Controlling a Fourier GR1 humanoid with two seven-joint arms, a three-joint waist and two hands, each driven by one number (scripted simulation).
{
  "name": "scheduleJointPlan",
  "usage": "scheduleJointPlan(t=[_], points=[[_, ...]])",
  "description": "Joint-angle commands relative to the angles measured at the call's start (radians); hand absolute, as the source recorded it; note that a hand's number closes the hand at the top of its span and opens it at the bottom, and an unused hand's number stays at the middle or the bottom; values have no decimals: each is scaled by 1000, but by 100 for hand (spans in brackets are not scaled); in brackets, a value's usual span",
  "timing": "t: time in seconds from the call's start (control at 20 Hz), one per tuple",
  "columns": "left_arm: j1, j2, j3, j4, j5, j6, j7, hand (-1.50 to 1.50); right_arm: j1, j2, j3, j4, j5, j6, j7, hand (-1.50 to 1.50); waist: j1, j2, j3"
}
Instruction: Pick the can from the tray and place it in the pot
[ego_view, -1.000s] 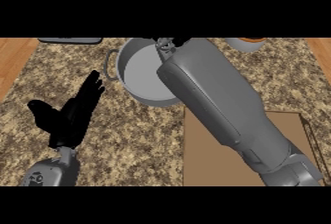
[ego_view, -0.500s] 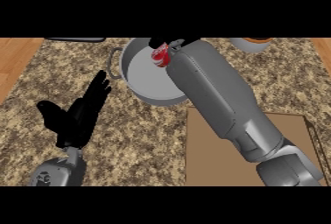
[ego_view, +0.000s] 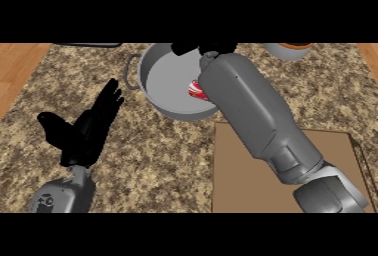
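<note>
The grey pot (ego_view: 166, 95) stands at the back middle of the counter. A red and white can (ego_view: 197, 91) lies inside it against the right wall, half hidden by my right forearm. My right hand (ego_view: 204, 48) is over the pot's far rim, fingers spread, apart from the can and holding nothing. At the lower right lies the flat brown tray (ego_view: 244, 175), with my right arm crossing above it. On the left, my left hand (ego_view: 83, 129) rests open over the counter with its fingers pointing up.
A grey cup with an orange top (ego_view: 289, 50) stands at the back right, beyond the pot. A dark flat object (ego_view: 90, 44) shows at the back left edge. Wooden floor borders the granite counter on both sides.
The can has left my right hand and dropped deeper into the pot. My right hand stays above the far rim. The left hand has barely moved.
</note>
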Motion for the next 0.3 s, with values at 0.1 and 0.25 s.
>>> scheduleJointPlan(t=[0.1,0.25], points=[[12,-2,24,12,-2,18,-10,0,-28,2,-27,-3,31,-289,-51,-150,-37,-10,0],[53,-1,10,-48,8,9,11,0,-12,0,-77,27,36,-376,-103,-150,-41,-12,1]])
